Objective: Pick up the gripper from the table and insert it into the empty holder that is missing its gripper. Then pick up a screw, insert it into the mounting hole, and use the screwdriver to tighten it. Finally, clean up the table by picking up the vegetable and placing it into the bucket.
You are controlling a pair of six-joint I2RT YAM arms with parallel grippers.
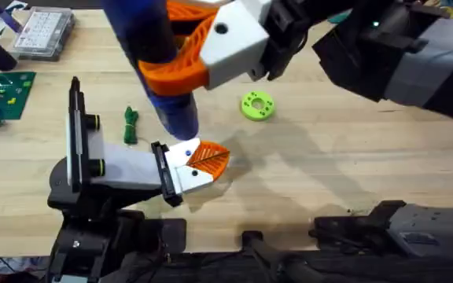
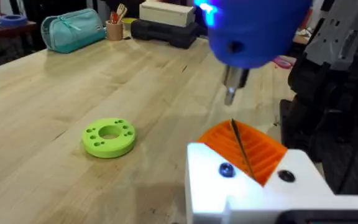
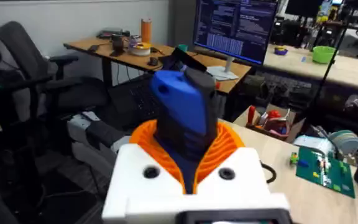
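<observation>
Above the holder [image 1: 116, 169], the right gripper [image 1: 191, 47] clamps the screwdriver [image 1: 163, 71].
Its tip hangs just over the mounted gripper [image 1: 203, 161] (left jaws: cannot tell).

We are in a robotics lab or office: a code-filled monitor [image 3: 238, 28], desks, an office chair [image 3: 17, 56], a toy-brick baseplate on our wooden bench [image 1: 352, 157].

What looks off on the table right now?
Nothing broken or spilled. The orange finger sits on the holder; the right claw grips the screwdriver above it. The green vegetable lies loose beside the holder, not yet binned.
</observation>
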